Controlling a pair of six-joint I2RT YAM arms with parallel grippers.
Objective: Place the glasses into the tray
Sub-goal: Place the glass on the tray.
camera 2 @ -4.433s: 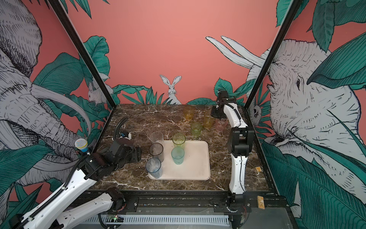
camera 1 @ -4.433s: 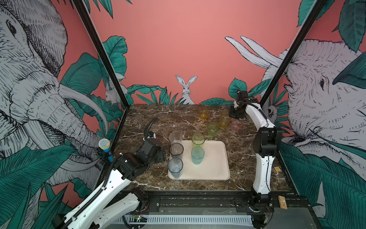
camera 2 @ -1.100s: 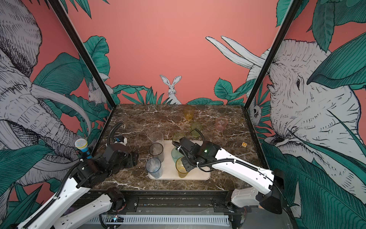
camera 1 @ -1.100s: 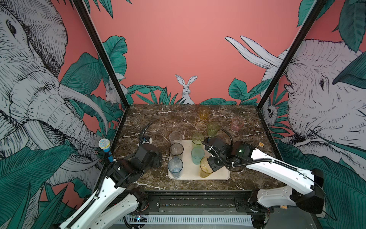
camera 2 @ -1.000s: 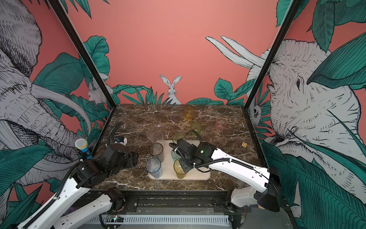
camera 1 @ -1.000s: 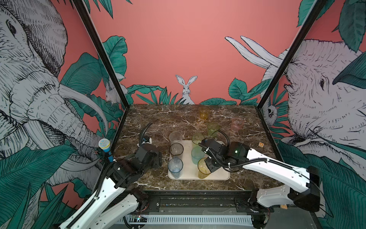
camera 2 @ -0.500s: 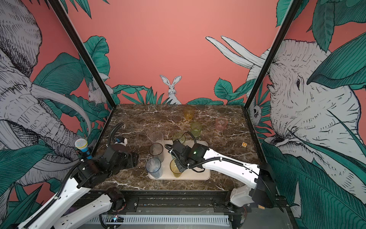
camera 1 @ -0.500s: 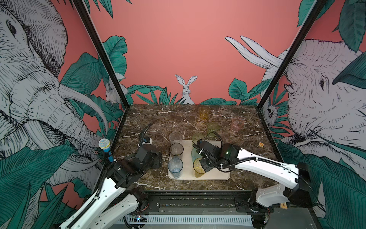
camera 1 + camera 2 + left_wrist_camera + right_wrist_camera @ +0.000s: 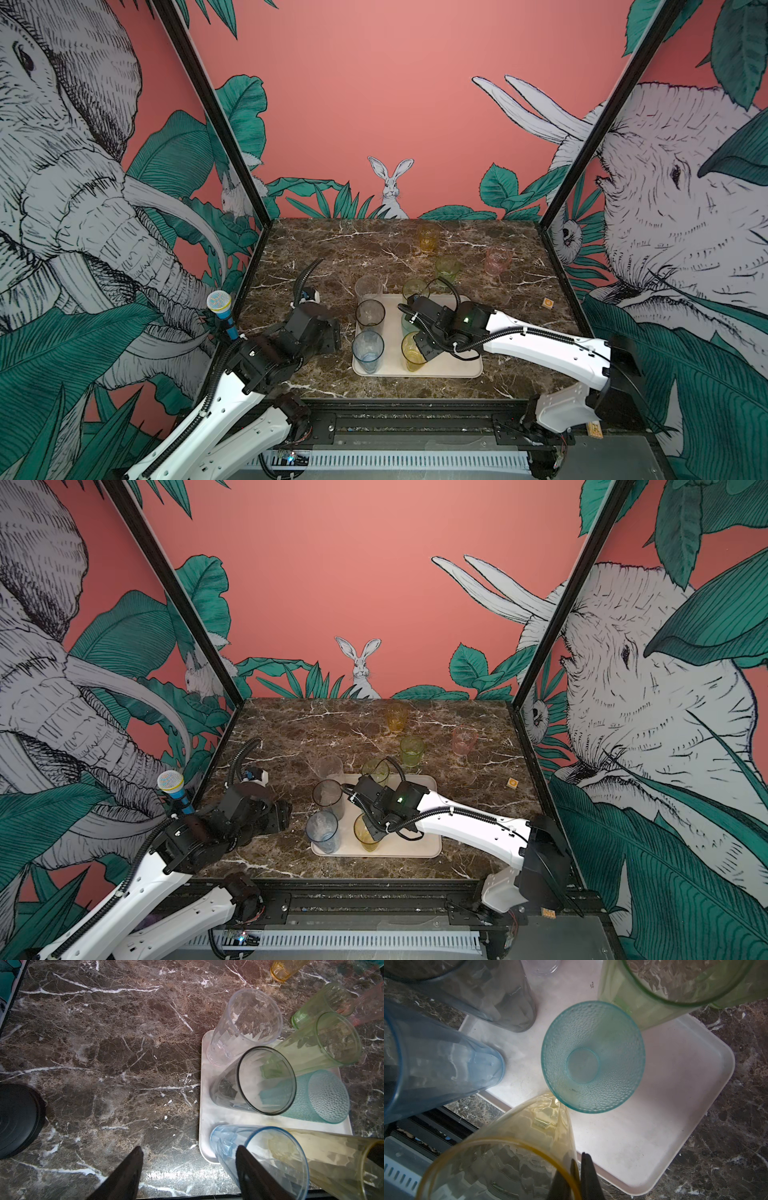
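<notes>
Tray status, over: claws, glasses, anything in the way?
Right claw shut on yellow tumbler rim, at tray front edge. Left claw open, empty. Teal tumbler close beside. Amber tumbler, green tumbler, pink tumbler on table.

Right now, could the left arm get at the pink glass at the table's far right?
Probably not directly. The left gripper is open left of the tray, but the tray's tall glasses and the right arm, gripping the yellow glass, stand between it and the pink glass.
</notes>
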